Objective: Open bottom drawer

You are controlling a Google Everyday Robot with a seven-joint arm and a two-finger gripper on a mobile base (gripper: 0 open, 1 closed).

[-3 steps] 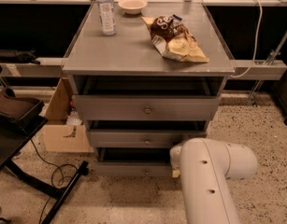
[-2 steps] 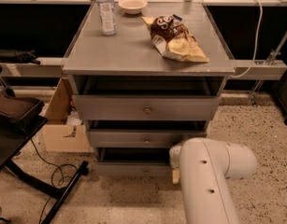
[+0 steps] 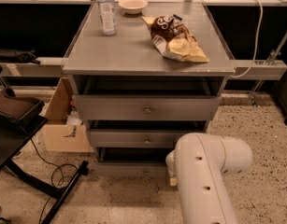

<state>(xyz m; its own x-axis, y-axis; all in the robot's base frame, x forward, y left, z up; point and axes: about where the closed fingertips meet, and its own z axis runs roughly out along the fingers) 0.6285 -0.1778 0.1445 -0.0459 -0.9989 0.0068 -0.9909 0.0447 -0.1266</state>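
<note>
Grey and low, the bottom drawer (image 3: 129,169) sits under the middle drawer (image 3: 124,138), its small knob (image 3: 147,172) just left of the white arm (image 3: 204,171). The gripper partly hides behind that arm, and it is open but closing. It might slip off the knob or tug the wrong drawer. On the desk (image 3: 133,55) stand a water bottle (image 3: 106,10), a bowl (image 3: 132,4) and a chip bag (image 3: 176,38).

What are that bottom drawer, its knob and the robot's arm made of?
Bottom drawer: seemingly grey-painted wood or laminate, matte. Knob: likely metal, slight glint. Arm: smooth white plastic-looking shell; the gripper is partly hidden behind it, beside the drawer.
</note>
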